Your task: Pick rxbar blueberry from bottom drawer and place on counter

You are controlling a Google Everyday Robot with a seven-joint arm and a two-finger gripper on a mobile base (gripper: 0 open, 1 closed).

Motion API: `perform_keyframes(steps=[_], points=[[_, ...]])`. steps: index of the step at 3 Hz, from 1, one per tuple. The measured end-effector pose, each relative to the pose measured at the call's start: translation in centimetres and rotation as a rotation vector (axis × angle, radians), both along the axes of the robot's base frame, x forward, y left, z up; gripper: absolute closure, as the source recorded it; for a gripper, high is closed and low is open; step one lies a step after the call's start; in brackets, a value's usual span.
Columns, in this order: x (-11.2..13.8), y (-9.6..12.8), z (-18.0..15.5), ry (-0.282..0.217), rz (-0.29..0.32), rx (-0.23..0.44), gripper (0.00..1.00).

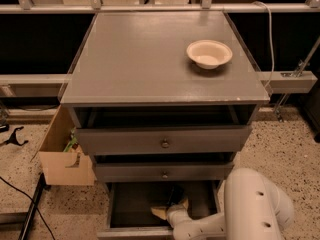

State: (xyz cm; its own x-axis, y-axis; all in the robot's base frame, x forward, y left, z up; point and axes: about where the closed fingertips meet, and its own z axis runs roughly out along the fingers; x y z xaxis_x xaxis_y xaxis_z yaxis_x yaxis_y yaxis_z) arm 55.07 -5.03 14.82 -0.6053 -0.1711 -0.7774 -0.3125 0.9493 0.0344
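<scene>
Pincer (171, 207) sits low inside the bottom drawer (131, 205), which is pulled out beneath the two shallower knobbed drawers; the white arm (256, 210) comes in from the lower right corner and bends leftward over the drawer's front edge. Pale tan parts of the pincer show against the dark drawer floor, and a small dark shape, probably the rxbar blueberry (175, 195), stands right at it, toward the middle of the drawer. The pincer is open, not clamped on that shape; whether it touches it or is apart from it, I cannot tell, since the two blend into the shadow. Above, the middle drawer (162, 173) and the top drawer (161, 142) each stand slightly out from the cabinet, with a dark gap over each front. The grey bench (135, 59) on top carries a cream bowl (209, 53) near its right rear part, well apart from the drawers below. A cardboard box (63, 166) stands on the speckled floor (287, 151) just beside the cabinet's left side, open at the top with something green showing inside.
</scene>
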Motion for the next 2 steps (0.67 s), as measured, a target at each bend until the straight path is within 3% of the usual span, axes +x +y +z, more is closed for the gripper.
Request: perform_keyframes(steps=[2], points=[[2.3, -2.4, -3.1, 0.033, -0.069, 0.016, 0.00]])
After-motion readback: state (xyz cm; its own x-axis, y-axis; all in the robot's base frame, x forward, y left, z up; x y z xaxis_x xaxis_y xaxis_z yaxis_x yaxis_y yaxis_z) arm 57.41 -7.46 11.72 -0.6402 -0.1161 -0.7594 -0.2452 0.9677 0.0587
